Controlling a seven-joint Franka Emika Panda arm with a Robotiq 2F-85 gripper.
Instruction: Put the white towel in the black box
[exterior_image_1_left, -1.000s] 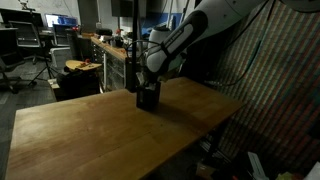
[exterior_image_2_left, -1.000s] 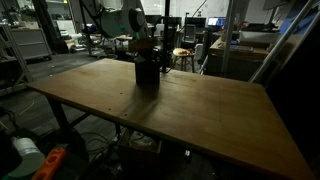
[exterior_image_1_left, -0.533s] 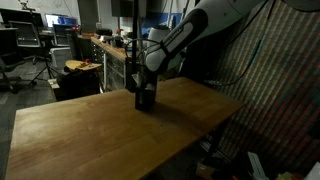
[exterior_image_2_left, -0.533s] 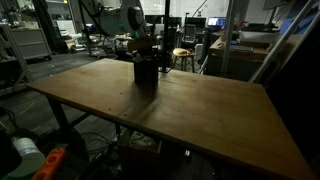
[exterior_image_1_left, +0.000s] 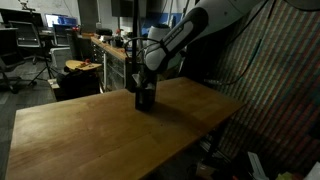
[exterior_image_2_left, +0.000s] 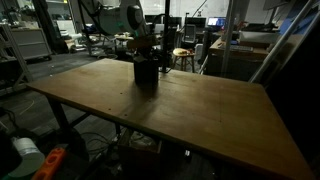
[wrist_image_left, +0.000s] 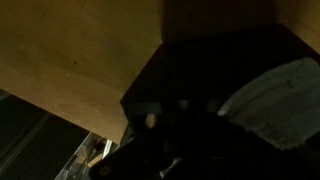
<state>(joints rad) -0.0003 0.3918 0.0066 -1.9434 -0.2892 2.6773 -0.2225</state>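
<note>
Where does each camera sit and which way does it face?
An exterior view: off a table corner, facing the black box; arm enters upper right.
An exterior view: off another edge, facing the box; arm upper left.
Wrist view: close above the box, white towel at right; dark gripper parts discernible at the bottom.
Both exterior views share box, arm.

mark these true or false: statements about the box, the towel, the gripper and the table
1. The black box stands upright on the wooden table. True.
2. The white towel lies spread flat across the middle of the table. False: neither exterior view shows any cloth on the table top. The towel appears only in the wrist view, bunched up against the box.
3. The gripper is right at the top of the box. True.
4. The gripper is wide open. False: it is shut.
</note>
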